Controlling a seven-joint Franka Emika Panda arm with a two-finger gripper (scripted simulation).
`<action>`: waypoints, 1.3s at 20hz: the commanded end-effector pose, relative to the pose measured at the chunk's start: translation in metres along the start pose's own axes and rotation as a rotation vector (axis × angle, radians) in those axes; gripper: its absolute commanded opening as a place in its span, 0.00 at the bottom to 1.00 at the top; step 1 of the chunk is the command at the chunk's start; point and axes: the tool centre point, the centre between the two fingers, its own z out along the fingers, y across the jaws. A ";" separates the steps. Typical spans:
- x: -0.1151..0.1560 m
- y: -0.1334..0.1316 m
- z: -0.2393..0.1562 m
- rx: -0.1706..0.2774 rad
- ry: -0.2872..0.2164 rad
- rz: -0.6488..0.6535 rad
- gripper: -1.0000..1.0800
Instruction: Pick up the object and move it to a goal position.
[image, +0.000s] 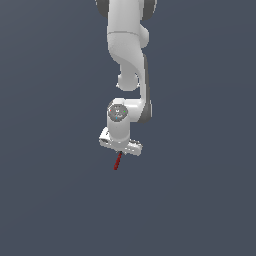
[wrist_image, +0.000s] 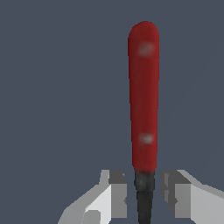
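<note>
The object is a thin red rod (wrist_image: 143, 96) with a short black tip (wrist_image: 144, 192) at one end. In the wrist view that black end lies between my gripper's (wrist_image: 144, 194) two grey fingers (wrist_image: 117, 192), with a narrow gap showing on each side, so the fingers flank it without touching. The red part points straight away from the fingers. In the exterior view the gripper (image: 120, 149) hangs at the centre on the white arm, and the rod (image: 118, 161) sticks out just below it. The fingertips themselves are hidden there.
A plain dark blue-grey surface (image: 200, 200) fills both views. The white arm (image: 127, 50) comes down from the top centre of the exterior view. No other object shows.
</note>
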 end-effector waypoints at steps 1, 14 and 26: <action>0.000 0.007 -0.002 0.000 0.001 0.001 0.00; 0.002 0.121 -0.038 0.000 0.001 0.001 0.00; 0.007 0.208 -0.065 0.000 0.001 0.000 0.00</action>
